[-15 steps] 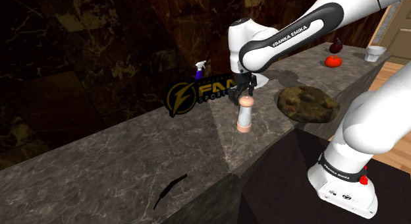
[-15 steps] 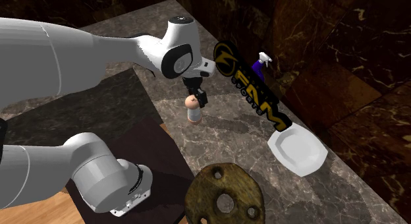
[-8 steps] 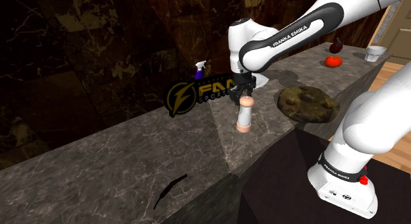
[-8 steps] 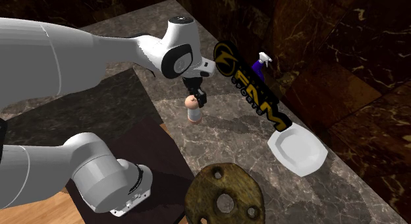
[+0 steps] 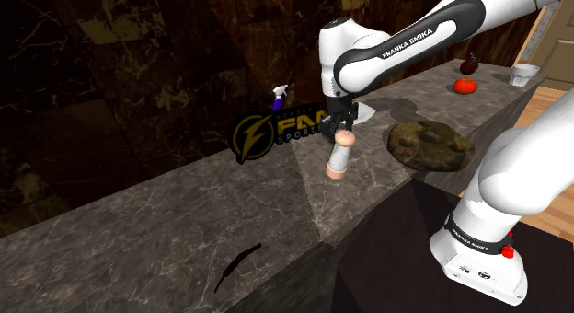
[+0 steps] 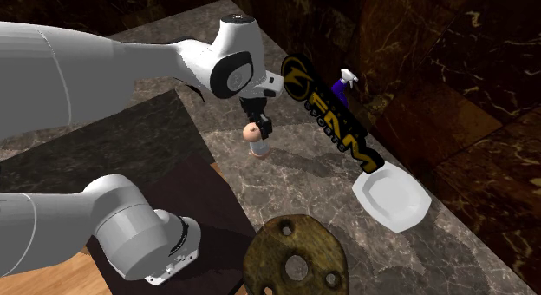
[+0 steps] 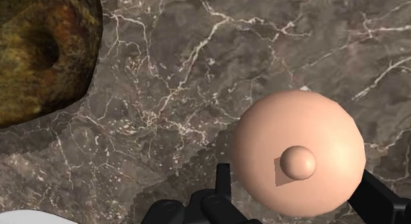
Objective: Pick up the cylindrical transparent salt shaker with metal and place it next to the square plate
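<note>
The arm bends down over the marble counter [image 5: 184,219], its gripper [image 5: 341,130] clamped around the tilted, peach-capped salt shaker [image 5: 338,159].

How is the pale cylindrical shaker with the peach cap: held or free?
Held: fingers of the black gripper clasp the pale shaker at its peach cap.

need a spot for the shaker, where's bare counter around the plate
Bare counter lies between the plate and the brown disc, and from the plate toward the shaker. Crowded where the sign's end comes up to the plate.
</note>
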`<state>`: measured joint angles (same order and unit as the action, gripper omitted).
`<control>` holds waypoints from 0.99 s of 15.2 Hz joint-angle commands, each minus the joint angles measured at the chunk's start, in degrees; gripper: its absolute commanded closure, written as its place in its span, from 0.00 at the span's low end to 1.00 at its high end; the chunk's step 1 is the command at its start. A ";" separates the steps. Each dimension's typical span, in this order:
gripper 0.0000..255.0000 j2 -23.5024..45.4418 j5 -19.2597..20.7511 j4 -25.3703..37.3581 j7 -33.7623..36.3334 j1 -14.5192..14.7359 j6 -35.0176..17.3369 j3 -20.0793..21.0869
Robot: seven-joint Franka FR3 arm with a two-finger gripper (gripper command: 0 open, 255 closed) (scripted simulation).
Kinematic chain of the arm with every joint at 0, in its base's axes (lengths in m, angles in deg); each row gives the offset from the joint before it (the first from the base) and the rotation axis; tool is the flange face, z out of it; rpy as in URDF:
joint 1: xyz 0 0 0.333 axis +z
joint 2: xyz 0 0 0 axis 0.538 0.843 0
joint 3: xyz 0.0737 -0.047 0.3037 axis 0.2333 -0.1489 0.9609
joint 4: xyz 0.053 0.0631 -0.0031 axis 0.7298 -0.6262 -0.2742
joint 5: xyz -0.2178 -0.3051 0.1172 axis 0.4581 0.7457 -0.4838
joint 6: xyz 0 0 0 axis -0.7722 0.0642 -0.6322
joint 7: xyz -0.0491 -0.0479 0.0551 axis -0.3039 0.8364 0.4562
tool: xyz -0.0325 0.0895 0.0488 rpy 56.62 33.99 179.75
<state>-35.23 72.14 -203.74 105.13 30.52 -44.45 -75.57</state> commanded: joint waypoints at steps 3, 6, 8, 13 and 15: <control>1.00 -1.40 -0.38 1.97 -0.57 0.13 3.34 -0.07; 1.00 -2.23 -0.58 3.61 -0.98 0.18 5.78 -0.14; 1.00 -2.71 -0.70 4.76 -1.24 0.20 7.39 -0.18; 1.00 -3.66 -0.94 7.83 -1.85 0.24 11.36 -0.26; 1.00 -3.94 -1.01 9.13 -2.08 0.25 12.93 -0.29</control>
<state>-39.05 71.16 -195.36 103.18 30.77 -32.40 -75.84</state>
